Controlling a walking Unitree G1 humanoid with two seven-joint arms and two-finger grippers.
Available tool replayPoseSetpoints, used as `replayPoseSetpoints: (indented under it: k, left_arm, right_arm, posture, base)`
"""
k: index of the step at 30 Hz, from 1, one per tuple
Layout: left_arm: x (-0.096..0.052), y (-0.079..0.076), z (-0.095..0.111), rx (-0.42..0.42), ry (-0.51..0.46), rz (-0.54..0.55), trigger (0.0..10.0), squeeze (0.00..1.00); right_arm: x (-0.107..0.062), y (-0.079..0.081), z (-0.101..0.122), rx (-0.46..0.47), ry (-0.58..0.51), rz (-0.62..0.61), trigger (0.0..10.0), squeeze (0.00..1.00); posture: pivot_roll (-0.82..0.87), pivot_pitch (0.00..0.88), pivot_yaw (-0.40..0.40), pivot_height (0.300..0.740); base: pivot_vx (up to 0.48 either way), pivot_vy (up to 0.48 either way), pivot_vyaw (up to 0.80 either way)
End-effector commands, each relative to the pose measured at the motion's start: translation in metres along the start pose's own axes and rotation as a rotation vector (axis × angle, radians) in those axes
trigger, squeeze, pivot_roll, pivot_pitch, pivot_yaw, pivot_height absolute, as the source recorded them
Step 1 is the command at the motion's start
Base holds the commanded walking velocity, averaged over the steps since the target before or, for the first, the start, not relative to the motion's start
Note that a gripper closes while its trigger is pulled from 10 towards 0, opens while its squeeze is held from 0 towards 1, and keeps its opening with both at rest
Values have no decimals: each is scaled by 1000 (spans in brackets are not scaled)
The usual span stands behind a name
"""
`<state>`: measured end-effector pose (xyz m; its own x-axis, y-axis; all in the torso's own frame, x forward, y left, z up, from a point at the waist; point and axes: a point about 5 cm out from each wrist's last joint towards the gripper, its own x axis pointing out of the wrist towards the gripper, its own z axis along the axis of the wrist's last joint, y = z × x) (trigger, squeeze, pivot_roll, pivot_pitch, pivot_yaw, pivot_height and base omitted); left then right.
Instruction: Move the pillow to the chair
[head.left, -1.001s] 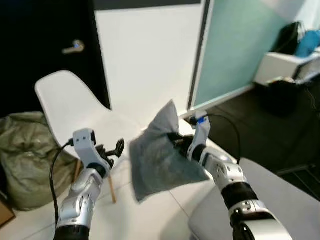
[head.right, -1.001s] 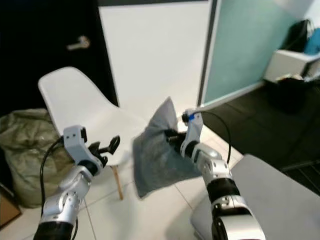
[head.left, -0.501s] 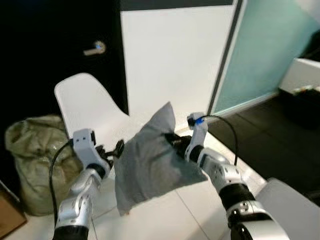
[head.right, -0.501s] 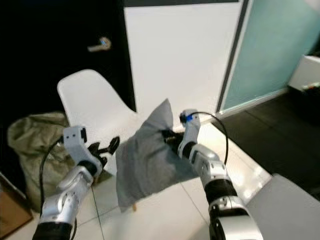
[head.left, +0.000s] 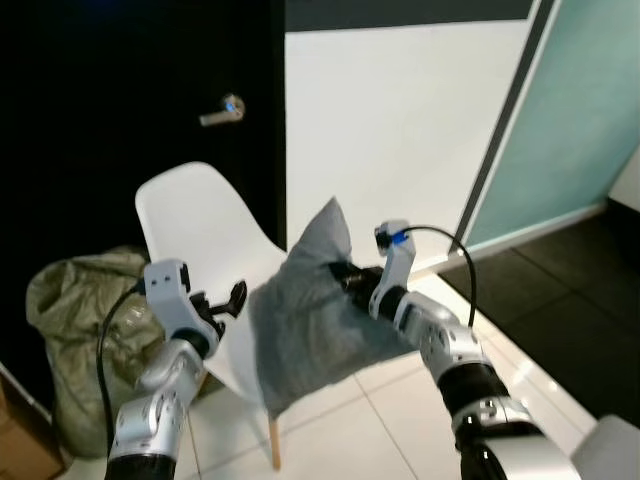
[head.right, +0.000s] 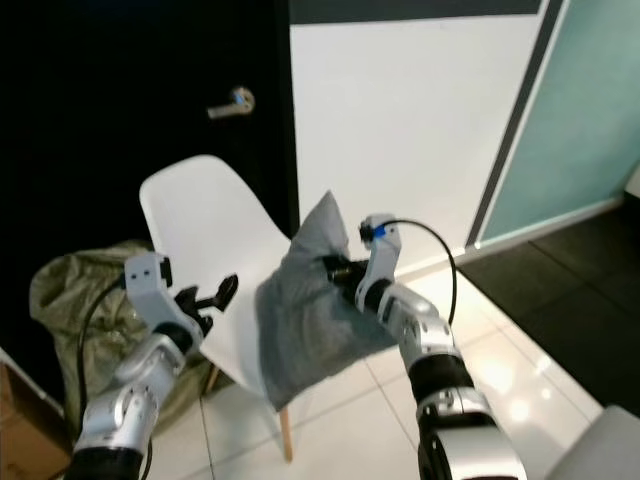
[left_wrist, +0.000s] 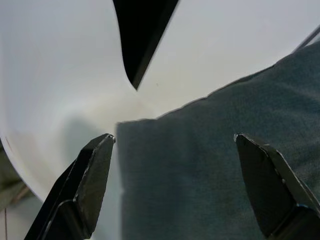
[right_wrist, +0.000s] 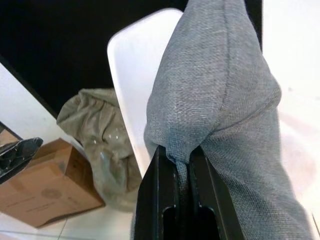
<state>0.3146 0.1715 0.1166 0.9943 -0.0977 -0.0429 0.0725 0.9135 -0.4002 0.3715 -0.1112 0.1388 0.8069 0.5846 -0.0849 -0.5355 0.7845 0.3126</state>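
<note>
A grey pillow (head.left: 315, 315) hangs in the air in front of a white shell chair (head.left: 195, 225), overlapping the seat's front edge. My right gripper (head.left: 343, 276) is shut on the pillow's upper part, pinching a fold of fabric (right_wrist: 200, 135) between its fingers (right_wrist: 156, 200). My left gripper (head.left: 228, 300) is open, held to the left of the pillow over the chair seat, touching nothing. Through its wrist camera, the pillow (left_wrist: 220, 165) lies just beyond the spread fingers (left_wrist: 92, 180) against the white chair (left_wrist: 60, 75).
An olive-green sack (head.left: 70, 330) slumps on the floor left of the chair, and a cardboard box (right_wrist: 45, 185) stands beside it. A black door with a lever handle (head.left: 222, 110) is behind the chair. White tiled floor (head.left: 400, 410) extends to the right, with a grey surface corner (head.left: 615, 450) at bottom right.
The camera has swung, shifting the chair toward the centre. The pillow, still held by my right gripper, now hangs closer over the chair seat. My left gripper stays open beside it.
</note>
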Motion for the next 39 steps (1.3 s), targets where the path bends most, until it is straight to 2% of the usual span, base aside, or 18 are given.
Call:
replayPoseSetpoints:
  k: [1, 20, 23, 24, 29, 34, 38, 39]
  left_arm:
    - [-3, 5, -1, 8, 9, 20, 10000, 0]
    - [-3, 6, -2, 26, 15, 36, 10000, 0]
    - [-4, 13, -5, 33, 38, 94, 10000, 0]
    - [-4, 14, -5, 36, 40, 100, 10000, 0]
    - [-5, 14, -5, 38, 35, 97, 10000, 0]
    - [-9, 14, -4, 36, 29, 99, 10000, 0]
    - [-10, 13, -4, 35, 29, 102, 10000, 0]
    - [-11, 13, -4, 37, 29, 103, 10000, 0]
  right_arm:
    - [6, 7, 16, -15, -76, 27, 10000, 0]
    - [7, 7, 14, -5, -71, 17, 10000, 0]
    - [8, 5, 6, -14, -21, -8, 10000, 0]
    - [8, 3, 0, -24, 20, -28, 10000, 0]
    - [7, 0, -9, -22, 80, -50, 10000, 0]
    - [3, -6, -26, 67, 173, -77, 10000, 0]
    - [-1, -11, -34, 65, 236, -120, 10000, 0]
    - [-4, -14, -40, 79, 280, -144, 10000, 0]
  posture:
    - [-135, 0, -43, 740]
    - [-129, 0, -46, 740]
    - [-127, 0, -46, 740]
    - [-126, 0, -46, 740]
    - [-122, 0, -47, 740]
    - [-117, 0, -47, 740]
    - [-119, 0, -46, 740]
    - [-115, 0, -47, 735]
  base:
    - [461, 0, 0]
    - [459, 0, 0]
    - [0, 0, 0]
    - [0, 0, 0]
    - [0, 0, 0]
    - [0, 0, 0]
    - [0, 0, 0]
    - [0, 0, 0]
